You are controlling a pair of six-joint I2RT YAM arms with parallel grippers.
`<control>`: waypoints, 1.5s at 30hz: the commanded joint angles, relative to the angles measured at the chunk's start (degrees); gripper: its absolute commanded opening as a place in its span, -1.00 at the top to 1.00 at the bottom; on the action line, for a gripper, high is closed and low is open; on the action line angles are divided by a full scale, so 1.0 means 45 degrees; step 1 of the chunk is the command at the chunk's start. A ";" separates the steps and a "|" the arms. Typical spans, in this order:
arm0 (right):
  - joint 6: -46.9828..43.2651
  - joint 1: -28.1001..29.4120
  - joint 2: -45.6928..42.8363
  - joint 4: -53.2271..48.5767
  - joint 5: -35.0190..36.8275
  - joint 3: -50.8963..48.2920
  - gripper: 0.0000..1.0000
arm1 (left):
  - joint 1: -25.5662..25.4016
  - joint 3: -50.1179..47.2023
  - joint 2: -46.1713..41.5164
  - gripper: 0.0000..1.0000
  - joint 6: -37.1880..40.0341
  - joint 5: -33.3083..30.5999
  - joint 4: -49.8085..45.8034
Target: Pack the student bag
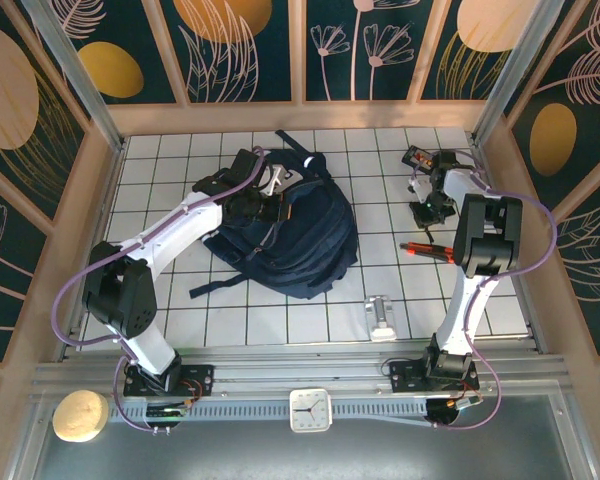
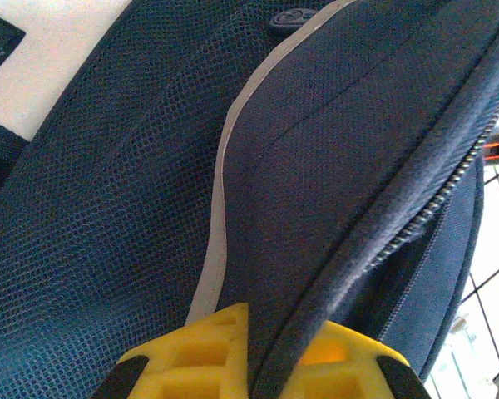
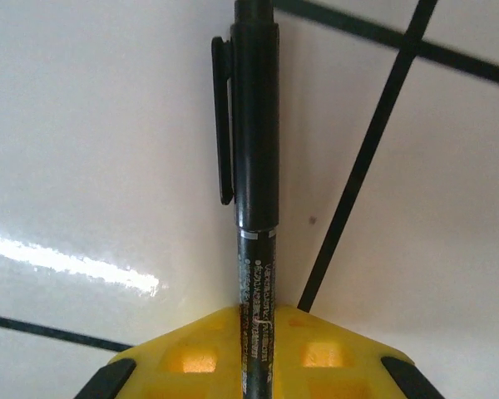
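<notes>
**Left fingers pinch the bag, right fingers grip a pen**

We see the bag (image 1: 285, 235) lying flat on the white tiled surface (image 1: 310, 325), left of centre, with a black strap trailing toward the near left. Our left arm reaches over its upper left part. In the left wrist view the left fingers (image 2: 243, 337) are closed tight on a raised fold of navy fabric. The fold runs beside a zip, and a grey stripe curves just left of it.

Our right arm stands well apart from the bag, on the far right of the surface. In the right wrist view the right fingers (image 3: 231, 334) are drawn together around a black pen (image 3: 255, 125). Its barrel runs straight out from between them, with the clip on its left side. The pen's far end sits low over a white tile, but we cannot tell whether it touches.

A red and black object (image 1: 425, 248) lies near the right arm, and a small grey item (image 1: 380, 315) sits closer to the near edge.
</notes>
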 commanded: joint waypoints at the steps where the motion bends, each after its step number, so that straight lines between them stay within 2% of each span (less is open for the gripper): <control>1: 0.0635 -0.0144 -0.0482 0.0649 -0.0633 0.0502 0.75 | 0.0167 0.0021 0.0036 1.00 -0.0325 0.0138 0.0694; 6: 0.2104 -0.0251 -0.1763 0.0828 -0.2371 0.0843 0.75 | 0.0167 -0.0104 -0.0098 1.00 -0.0669 0.0284 0.0923; 7: 0.2655 -0.0236 -0.2026 0.1000 -0.2924 0.0820 0.76 | 0.0167 -0.0133 -0.0119 1.00 -0.0752 0.0331 0.0969; 9: 0.4103 -0.0205 -0.2826 0.1764 -0.5029 0.0344 0.76 | 0.0168 -0.0181 -0.0148 1.00 -0.0943 0.0449 0.1116; 12: 0.6858 0.0136 -0.4637 0.4484 -0.8082 -0.1935 0.76 | 0.0167 -0.0241 -0.0224 1.00 -0.1197 0.0537 0.1330; 16: 1.0945 0.1685 -0.7167 0.9001 -0.9820 -0.5629 0.74 | 0.0176 -0.0241 -0.0331 1.00 -0.1529 0.0607 0.1612; 21: 1.4381 0.5165 -0.8822 1.2135 -0.9849 -0.8059 0.72 | 0.0167 -0.0237 -0.0502 1.00 -0.1921 0.0618 0.2004; 24: 1.5957 0.6695 -0.9109 1.3849 -0.9489 -0.8902 0.70 | 0.0167 -0.0347 -0.0663 1.00 -0.2116 0.0656 0.2244; 26: 1.6711 0.7229 -0.8934 1.4869 -0.9498 -0.9213 0.70 | 0.0167 -0.0438 -0.0791 1.00 -0.2205 0.0694 0.2389; 30: 1.7703 0.7568 -0.7939 1.5743 -0.9507 -0.9225 0.70 | 0.0152 -0.0609 -0.1068 1.00 -0.2315 0.0967 0.2607; 34: 1.8529 0.7726 -0.7018 1.6442 -0.9521 -0.9076 0.70 | 0.0147 -0.0727 -0.1454 1.00 -0.2285 0.0666 0.2480; 39: 2.0591 0.7874 -0.6168 1.7687 -0.8242 -0.9341 0.71 | 0.0147 -0.0851 -0.1850 1.00 -0.2362 0.0371 0.2422; 43: 2.1099 0.8185 -0.5398 1.7764 -0.7489 -0.8540 0.69 | 0.0147 -0.1053 -0.1951 1.00 -0.2518 0.0586 0.2650; 44: 2.1038 0.8279 -0.5105 1.7597 -0.7434 -0.8100 0.66 | 0.0147 -0.1128 -0.1985 1.00 -0.2555 0.0662 0.2737; 45: 2.0978 0.8374 -0.4756 1.7395 -0.7372 -0.7648 0.55 | 0.0147 -0.1204 -0.2015 1.00 -0.2589 0.0756 0.2834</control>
